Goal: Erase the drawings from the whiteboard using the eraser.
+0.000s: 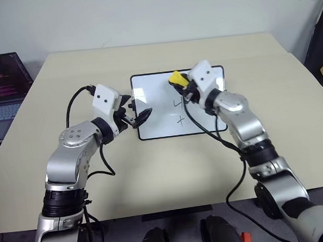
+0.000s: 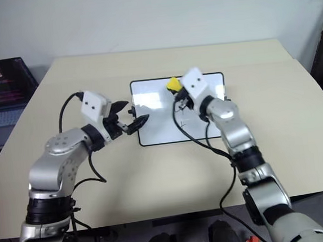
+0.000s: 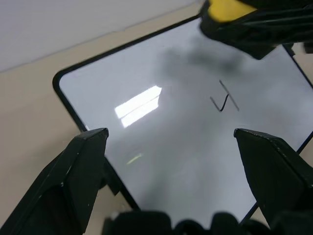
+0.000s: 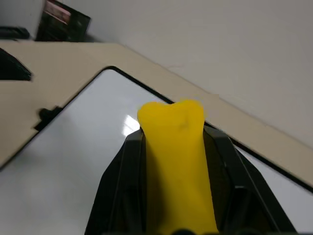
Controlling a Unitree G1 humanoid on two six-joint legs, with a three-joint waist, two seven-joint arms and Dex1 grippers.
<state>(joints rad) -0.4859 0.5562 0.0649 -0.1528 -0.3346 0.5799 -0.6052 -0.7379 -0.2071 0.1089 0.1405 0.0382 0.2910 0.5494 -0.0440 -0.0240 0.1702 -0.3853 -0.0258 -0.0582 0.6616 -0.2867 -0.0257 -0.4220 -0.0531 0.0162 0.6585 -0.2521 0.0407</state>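
1. The small rounded yellow eraser (image 4: 173, 161) is clamped between the two black fingers of the right gripper (image 1: 182, 86). It is held above the far half of the whiteboard, near its far edge.

2. The small rectangular glossy whiteboard (image 1: 155, 118), with thin black frame and rounded corners, lies flat on the beige tabletop (image 1: 154, 172). All places below are given relative to this whiteboard.

3. The remaining drawings, a thin black "4" (image 1: 177, 103) and an "x" (image 1: 180, 120), sit from the whiteboard's centre toward its near edge, on the near side of the eraser. No "0" can be made out.

4. The left gripper (image 1: 140, 116) is spread wide and holds nothing. It hovers at the whiteboard's left edge, fingertips over the frame; contact cannot be told.

5. Handling judgement, eraser: it looks light and somewhat soft, since its sides appear pinched in between the fingers. Grip across the narrow sides, as now, so the wiping face stays free. Excess squeeze may tilt that face.

6. Handling judgement, whiteboard: it looks light, stiff and slick, and is likely to slide on the tabletop under a wiping stroke. Brace it at the black frame or side knob (image 4: 46, 113) on the left edge, not on the glossy surface.

7. A dark laptop (image 1: 0, 90) stands well apart, beyond the whiteboard's left side.
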